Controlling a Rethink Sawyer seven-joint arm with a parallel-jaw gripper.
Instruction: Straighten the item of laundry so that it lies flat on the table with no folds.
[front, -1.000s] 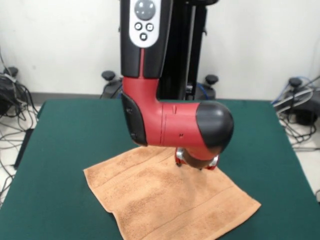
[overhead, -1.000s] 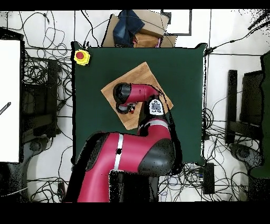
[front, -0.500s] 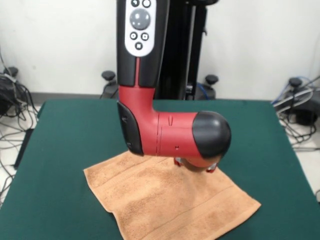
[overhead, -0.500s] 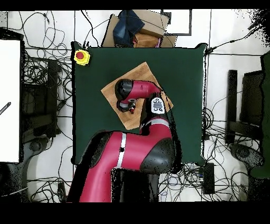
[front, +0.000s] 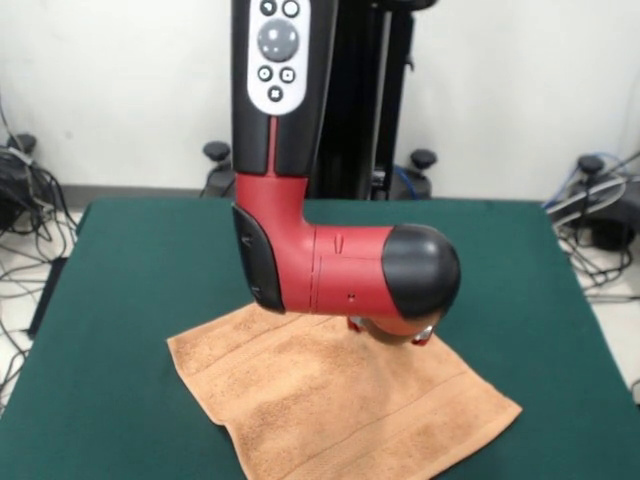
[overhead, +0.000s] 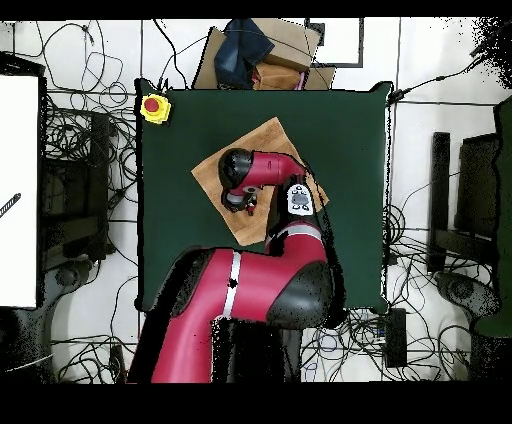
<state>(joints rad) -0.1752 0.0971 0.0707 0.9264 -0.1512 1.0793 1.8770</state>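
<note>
Closest to the camera is the towel (front: 340, 400), spread as a diamond on the table (front: 140, 260), its front corner off the bottom edge at about 6 o'clock. Looks soft, light and floppy, so I'd guess it drags easily; a corner or hem is the safest pinch. Behind it, at about 12 o'clock from the towel's middle, the gripper (front: 390, 333) sits low over the cloth, mostly hidden under the wrist. It's open.
</note>
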